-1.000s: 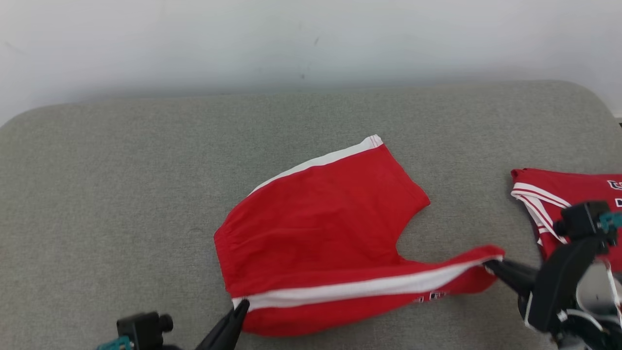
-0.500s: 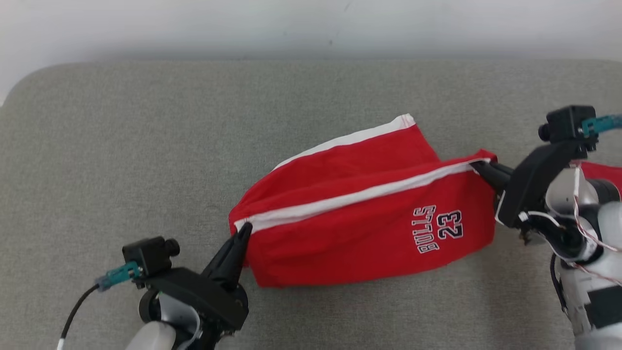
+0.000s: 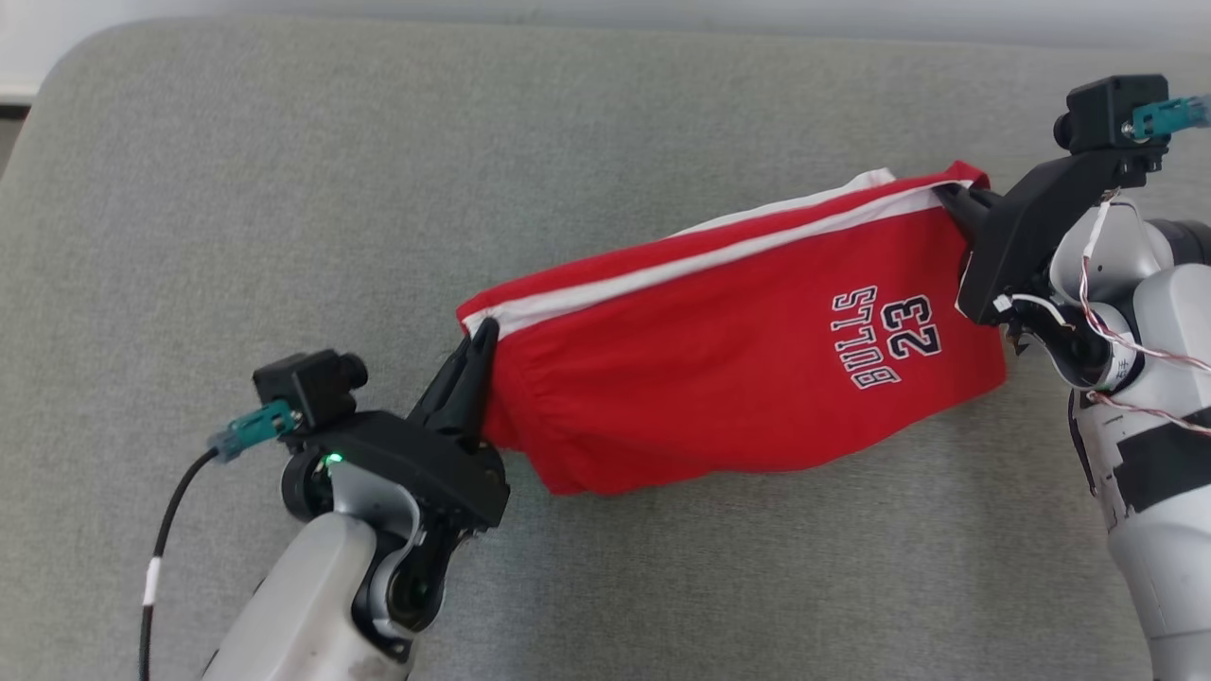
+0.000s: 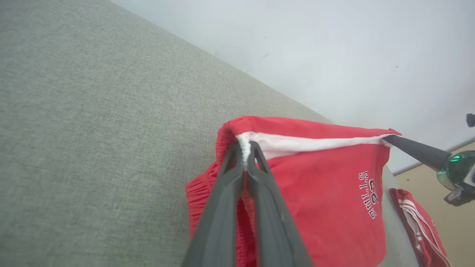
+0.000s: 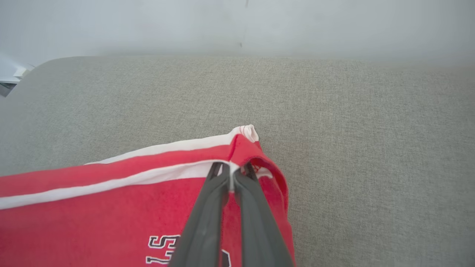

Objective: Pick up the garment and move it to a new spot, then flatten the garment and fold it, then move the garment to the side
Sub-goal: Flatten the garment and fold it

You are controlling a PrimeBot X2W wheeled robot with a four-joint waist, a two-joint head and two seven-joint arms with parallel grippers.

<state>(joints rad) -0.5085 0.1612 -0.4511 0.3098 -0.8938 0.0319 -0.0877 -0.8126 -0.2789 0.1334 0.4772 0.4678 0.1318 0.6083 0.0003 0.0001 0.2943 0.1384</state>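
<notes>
Red shorts (image 3: 719, 369), white side stripe, "BULLS 23" print, stretched above grey cushion.

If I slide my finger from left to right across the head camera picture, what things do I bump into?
left gripper, pinching one corner → red shorts → BULLS 23 lettering → right gripper, pinching the other corner

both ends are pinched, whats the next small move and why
Probably open both grippers together so the held striped edge lands on the far leg's white stripe. The left gripper and right gripper are each shut on the red shorts, pulled taut, and that far stripe peeks out just behind.
</notes>
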